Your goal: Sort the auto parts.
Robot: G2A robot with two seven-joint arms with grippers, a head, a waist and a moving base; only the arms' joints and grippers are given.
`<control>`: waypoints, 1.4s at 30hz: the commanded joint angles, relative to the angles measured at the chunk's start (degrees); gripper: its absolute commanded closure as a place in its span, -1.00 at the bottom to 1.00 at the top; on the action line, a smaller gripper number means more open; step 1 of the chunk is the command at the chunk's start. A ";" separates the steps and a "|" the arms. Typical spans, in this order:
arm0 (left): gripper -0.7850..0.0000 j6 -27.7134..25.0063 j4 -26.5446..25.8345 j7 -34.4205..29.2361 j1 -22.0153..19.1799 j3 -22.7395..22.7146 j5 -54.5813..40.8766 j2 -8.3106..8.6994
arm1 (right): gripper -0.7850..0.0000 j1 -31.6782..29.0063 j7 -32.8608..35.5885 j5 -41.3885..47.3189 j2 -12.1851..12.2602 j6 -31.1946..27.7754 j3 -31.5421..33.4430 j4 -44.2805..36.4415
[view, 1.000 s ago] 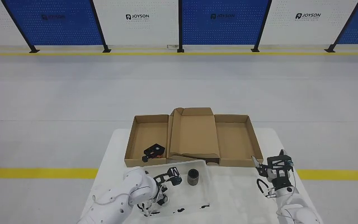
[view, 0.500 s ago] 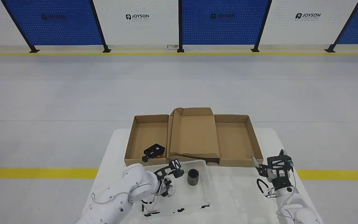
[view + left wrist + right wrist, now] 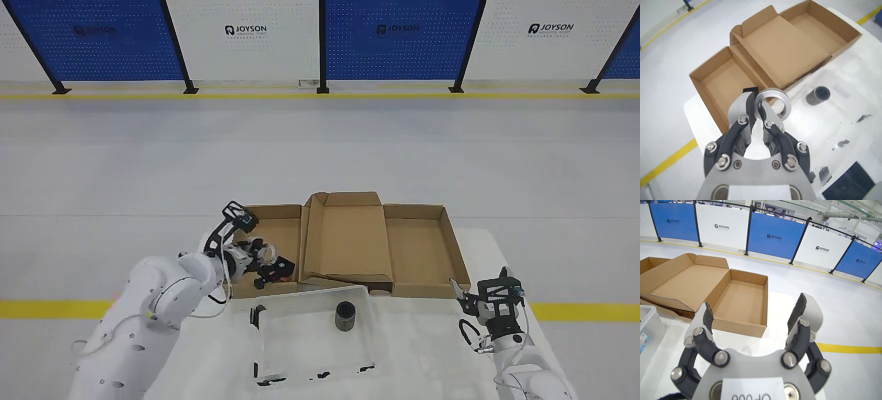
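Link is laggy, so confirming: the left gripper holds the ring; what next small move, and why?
Probably lower the left gripper a little, then open it: it is shut on the silver ring above the box's left compartment, just beside the black part lying there.

White table [image 3: 425, 335]; cardboard box [image 3: 420, 250], clear bin [image 3: 305, 340] atop

Ring [image 3: 786, 106]: silver metal, smooth satin finish. Cylinder [image 3: 811, 99]: duller grey metal, dark bore. Box [image 3: 783, 47]: brown cardboard, matt. Bin [image 3: 310, 345]: clear plastic, glossy. Right gripper [image 3: 755, 308] pads [image 3: 796, 311]: black, rough-ribbed, on smooth pale metal plates. Table [image 3: 420, 335]: white, smooth.
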 commanded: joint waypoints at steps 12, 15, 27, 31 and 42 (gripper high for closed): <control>-0.63 4.52 26.87 6.64 -15.90 14.11 0.14 -4.50 | -1.00 0.00 0.00 0.00 0.00 0.00 0.00 0.00; -1.00 5.31 27.80 8.79 -16.90 14.81 0.56 -4.96 | -1.00 0.00 0.00 0.00 0.00 0.00 0.00 0.00; -1.00 5.14 7.12 13.70 -5.13 8.73 5.76 -2.69 | -1.00 0.00 0.00 0.00 0.00 0.00 0.00 0.00; -1.00 -1.54 -1.67 11.49 2.41 6.11 4.04 -1.44 | -1.00 0.00 0.00 0.00 0.00 0.00 0.00 0.00; -1.00 -13.03 -10.22 5.75 11.72 5.13 -0.17 0.09 | -1.00 0.00 0.00 0.00 0.00 0.00 0.00 0.00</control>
